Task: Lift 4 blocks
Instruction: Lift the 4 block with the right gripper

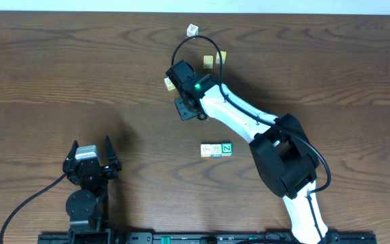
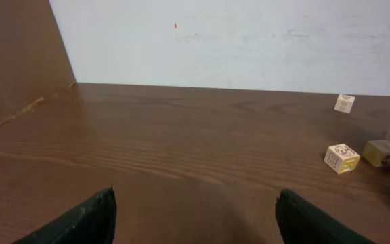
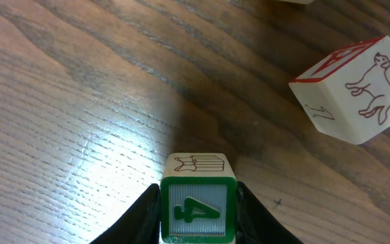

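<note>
The green block (image 3: pixel 198 209), marked 4, was clenched on both sides by the right gripper (image 3: pixel 198 193), toward the far middle of the table (image 1: pixel 59 68). Whether it was raised off the wood could not be told. A red-edged white block (image 3: pixel 354 88) was seen near it, farther and to the right, not touching. A row of blocks (image 1: pixel 216 150), ended on the right by the green N block (image 1: pixel 226 149), was laid nearer, well apart. The left gripper (image 1: pixel 91 146) was held released at the near left, with open wood stretched beyond it to the far edge.
</note>
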Robot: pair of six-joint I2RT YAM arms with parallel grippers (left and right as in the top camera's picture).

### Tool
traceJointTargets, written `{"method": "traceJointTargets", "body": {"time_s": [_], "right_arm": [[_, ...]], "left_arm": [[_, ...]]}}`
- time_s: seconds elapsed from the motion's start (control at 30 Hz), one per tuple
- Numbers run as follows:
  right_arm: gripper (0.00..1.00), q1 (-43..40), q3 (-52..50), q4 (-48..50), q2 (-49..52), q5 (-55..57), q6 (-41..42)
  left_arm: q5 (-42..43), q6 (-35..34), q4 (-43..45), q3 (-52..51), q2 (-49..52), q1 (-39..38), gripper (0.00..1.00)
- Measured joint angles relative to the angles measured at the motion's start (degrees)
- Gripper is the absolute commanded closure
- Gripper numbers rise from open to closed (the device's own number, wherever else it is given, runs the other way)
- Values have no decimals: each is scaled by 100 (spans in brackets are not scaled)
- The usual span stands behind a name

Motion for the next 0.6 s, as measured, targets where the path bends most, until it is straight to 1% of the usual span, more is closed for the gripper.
{"method": "traceJointTargets", "body": {"time_s": [0.13,0.3,0.6], "right_arm": [[76,-2,0,20,0,0,0],[81,0,0,22,0,0,2],[84,-2,0,15,-9,0,2]], "left_arm": [[0,0,0,0,0,0,25],[0,0,0,0,0,0,24],[0,0,0,0,0,0,24]]}}
